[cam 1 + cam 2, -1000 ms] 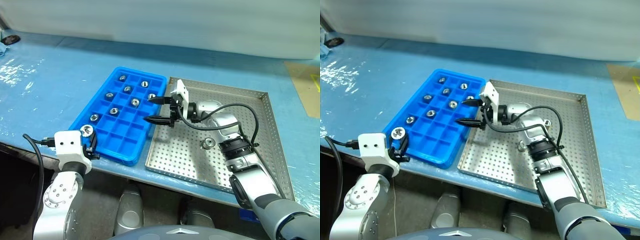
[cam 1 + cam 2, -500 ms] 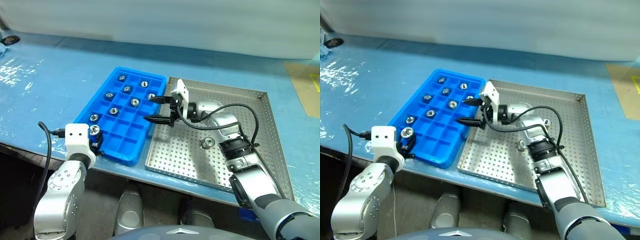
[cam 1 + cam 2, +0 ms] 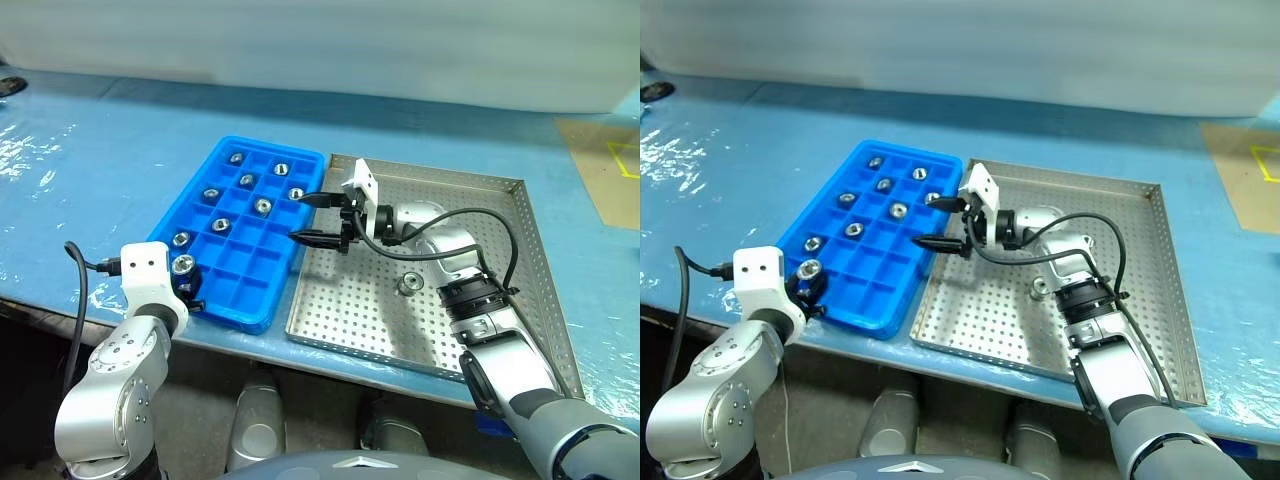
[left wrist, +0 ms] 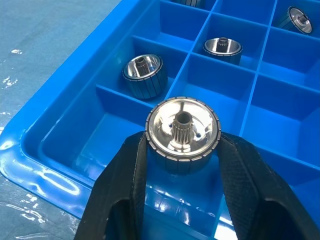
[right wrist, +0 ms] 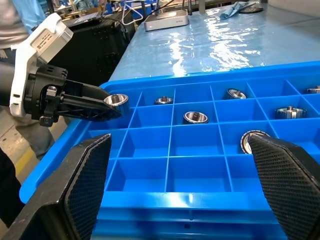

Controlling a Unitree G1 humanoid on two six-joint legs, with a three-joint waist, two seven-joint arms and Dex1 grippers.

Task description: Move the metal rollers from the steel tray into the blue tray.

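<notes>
While the left gripper (image 4: 182,150) hung over the near left corner of the bright blue plastic compartment tray (image 3: 262,313), its two black fingers (image 4: 125,185) pinched a small shiny ribbed metal roller (image 4: 183,126) by its sides, the jaws only a little way apart. That held roller sat above the corner compartment, not down in it. Eight other silver rollers lay in separate compartments of the blue tray, among them one (image 4: 145,74) in the cell next to the corner. The right gripper (image 3: 318,217) stood with its jaws spread wide and nothing between them, pointing toward the robot's left, at the border between the blue tray and the large square perforated steel tray (image 3: 520,260). The two trays sat side by side, touching or nearly so, on a blue-covered table (image 3: 100,150). One more metal roller (image 3: 408,285) lay on the steel tray's perforated floor, just beside the right forearm.
</notes>
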